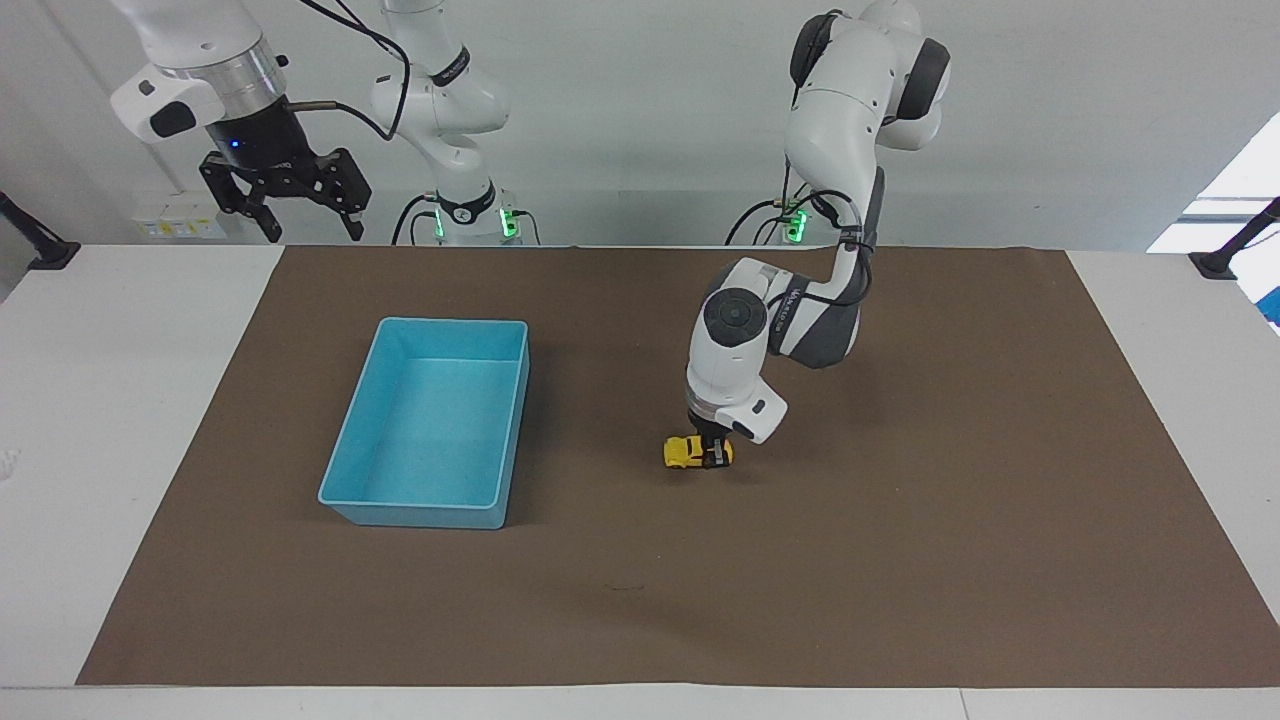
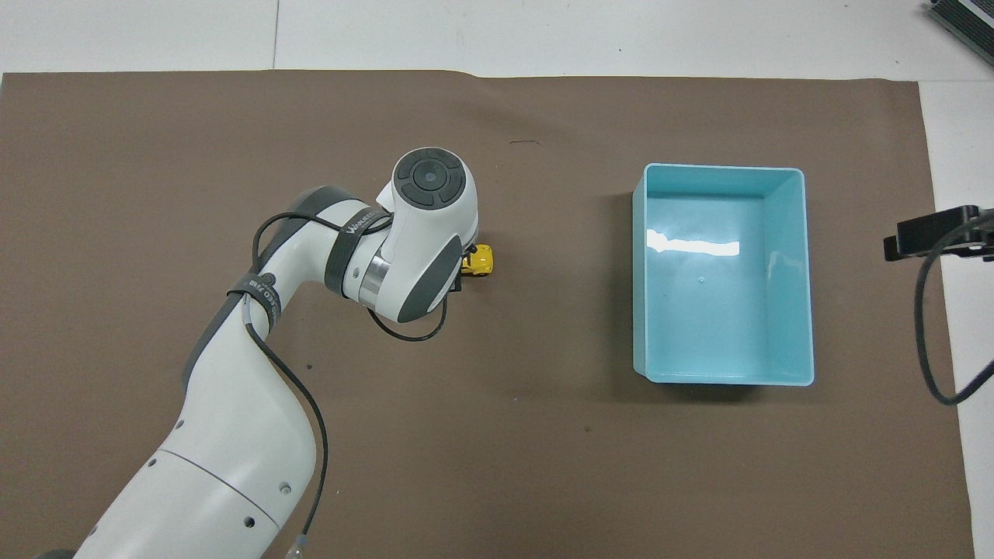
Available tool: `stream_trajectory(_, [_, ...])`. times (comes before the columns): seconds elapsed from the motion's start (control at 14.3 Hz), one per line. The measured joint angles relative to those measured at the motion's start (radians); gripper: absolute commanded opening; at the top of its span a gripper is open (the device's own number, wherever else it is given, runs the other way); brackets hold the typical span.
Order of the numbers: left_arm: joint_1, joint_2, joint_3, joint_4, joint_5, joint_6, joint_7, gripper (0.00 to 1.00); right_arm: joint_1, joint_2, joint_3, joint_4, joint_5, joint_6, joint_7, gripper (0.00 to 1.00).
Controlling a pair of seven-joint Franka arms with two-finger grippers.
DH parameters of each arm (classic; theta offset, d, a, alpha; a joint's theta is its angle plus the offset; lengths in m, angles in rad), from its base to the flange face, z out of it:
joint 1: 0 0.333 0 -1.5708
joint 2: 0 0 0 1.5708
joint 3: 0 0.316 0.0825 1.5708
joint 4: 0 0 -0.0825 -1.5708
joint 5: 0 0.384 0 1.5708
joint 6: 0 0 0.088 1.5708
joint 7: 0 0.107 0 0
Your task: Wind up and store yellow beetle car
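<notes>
Gripping the car [image 1: 689, 453] on the brown mat [image 1: 900, 560] beside the blue tray [image 1: 350, 455], the left gripper [image 1: 714, 456] is clamped on its rear, while the right gripper [image 1: 296, 200] waits raised, fingers spread.

Table [image 1: 120, 400] — mat [image 1: 900, 560], tray [image 1: 345, 490], car [image 1: 684, 453].

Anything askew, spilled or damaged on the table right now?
Nothing stands out. The small yellow beetle toy car sits upright on the brown mat, with the left tool shut on it. The light blue plastic tray is upright and empty. The right tool waits open, raised near its base.
</notes>
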Motion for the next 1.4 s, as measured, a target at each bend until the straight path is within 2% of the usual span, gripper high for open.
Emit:
stream_trajectory(0.63, [0.089, -0.039, -0.003, -0.054, -0.001, -0.035, 0.057, 0.33, 0.000, 0.000, 0.000, 0.000, 0.000, 0.000, 0.000, 1.00])
stream_trajectory(1.19, [0.128, -0.067, -0.001, -0.098, -0.001, -0.029, 0.088, 0.37, 0.000, 0.000, 0.000, 0.000, 0.000, 0.000, 0.000, 1.00])
stream_trajectory(1.33, [0.129, -0.070, -0.001, -0.104, -0.001, -0.024, 0.089, 0.40, 0.000, 0.000, 0.000, 0.000, 0.000, 0.000, 0.000, 1.00])
stream_trajectory(1.4, [0.130, -0.071, -0.001, -0.106, -0.001, -0.022, 0.089, 0.49, 0.000, 0.000, 0.000, 0.000, 0.000, 0.000, 0.000, 1.00])
